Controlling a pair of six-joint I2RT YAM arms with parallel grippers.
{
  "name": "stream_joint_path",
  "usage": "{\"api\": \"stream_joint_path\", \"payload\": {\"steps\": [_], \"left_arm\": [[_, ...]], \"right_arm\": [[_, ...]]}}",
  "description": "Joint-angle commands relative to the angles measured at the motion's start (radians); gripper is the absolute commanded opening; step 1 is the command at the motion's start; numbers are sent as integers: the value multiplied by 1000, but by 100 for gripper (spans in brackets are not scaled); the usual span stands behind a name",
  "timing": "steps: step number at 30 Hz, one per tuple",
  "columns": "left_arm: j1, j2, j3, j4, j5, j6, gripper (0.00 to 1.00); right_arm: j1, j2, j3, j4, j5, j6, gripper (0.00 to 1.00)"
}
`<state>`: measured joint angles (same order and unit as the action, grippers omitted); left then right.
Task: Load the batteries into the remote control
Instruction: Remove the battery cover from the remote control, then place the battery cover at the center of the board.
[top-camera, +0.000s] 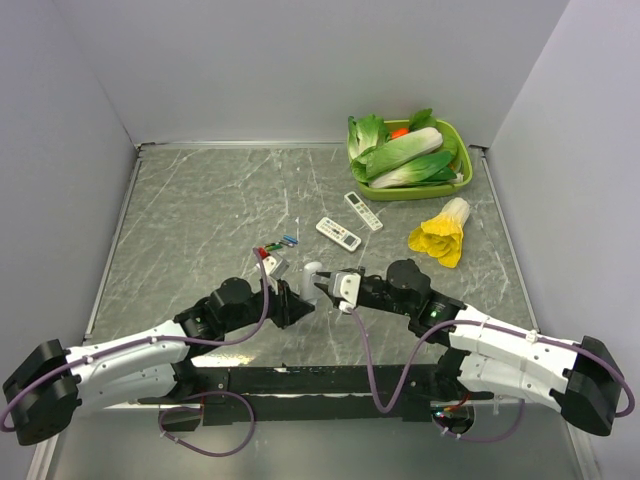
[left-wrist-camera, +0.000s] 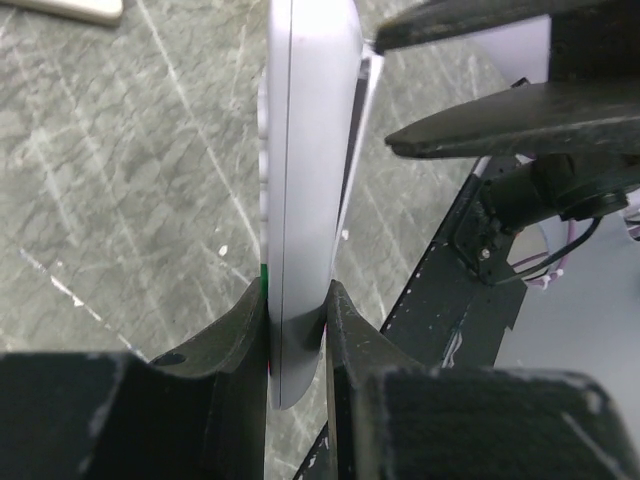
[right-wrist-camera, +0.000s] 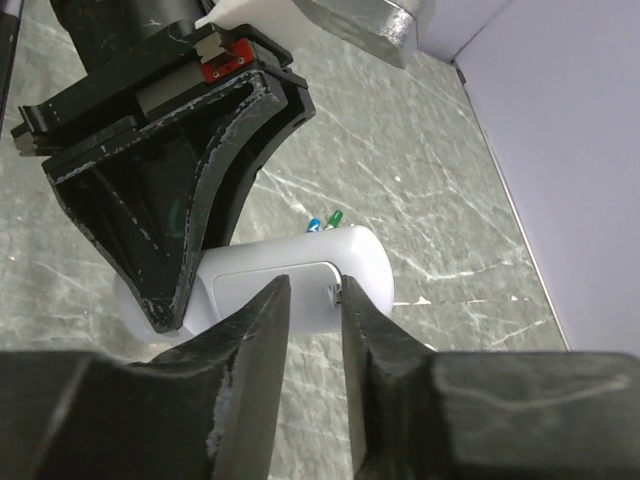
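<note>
The white remote control (top-camera: 312, 272) is held on its edge well above the table by my left gripper (top-camera: 297, 300), which is shut on its near end. In the left wrist view the remote (left-wrist-camera: 305, 200) stands between the left gripper's (left-wrist-camera: 297, 310) two pads. My right gripper (right-wrist-camera: 315, 292) is at the remote's back face (right-wrist-camera: 365, 262), jaws a narrow gap apart with nothing between them, one tip at the edge of the cover panel (right-wrist-camera: 260, 283). The blue batteries (top-camera: 290, 240) lie on the table behind, next to green cells (top-camera: 268, 248). One blue tip (right-wrist-camera: 313, 225) shows over the remote.
Two longer white remotes (top-camera: 338, 233) (top-camera: 363, 211) lie mid-table. A green basket (top-camera: 466, 178) of leafy vegetables stands at the back right, with a yellow-white cabbage (top-camera: 440, 235) in front of it. Both arms meet near the table's front centre.
</note>
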<state>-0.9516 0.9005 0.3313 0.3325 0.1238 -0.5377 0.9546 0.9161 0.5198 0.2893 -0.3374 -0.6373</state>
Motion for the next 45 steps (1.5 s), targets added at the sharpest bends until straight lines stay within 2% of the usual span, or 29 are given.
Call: {"api": "stream_joint_path", "payload": {"steps": [1,12,17,28,34,38,45], "left_arm": [[5,14,45,63,-46,-28,1],[22,97,48,54,-19,-74,1],[20,155,61,31,-21,-82,1],[60,268,74,-6,-9,-134,1],[70,304,94,-84,-82,-162,1],[71,282,113,-171,-171,-179,1],[70,115,97,-253,-323,-206,1]], "right_arm": [[-4,13,3,-42,-31,22,29],[-66,47,-58,57,-35,93,13],[-85,72,-72,88,-40,108,0],[-129,73,-66,70,14,136,0],[-172,118,9,-93,72,264,0],[-203,162,63,-209,133,451,0],[-280,306,189,-430,196,717,0]]}}
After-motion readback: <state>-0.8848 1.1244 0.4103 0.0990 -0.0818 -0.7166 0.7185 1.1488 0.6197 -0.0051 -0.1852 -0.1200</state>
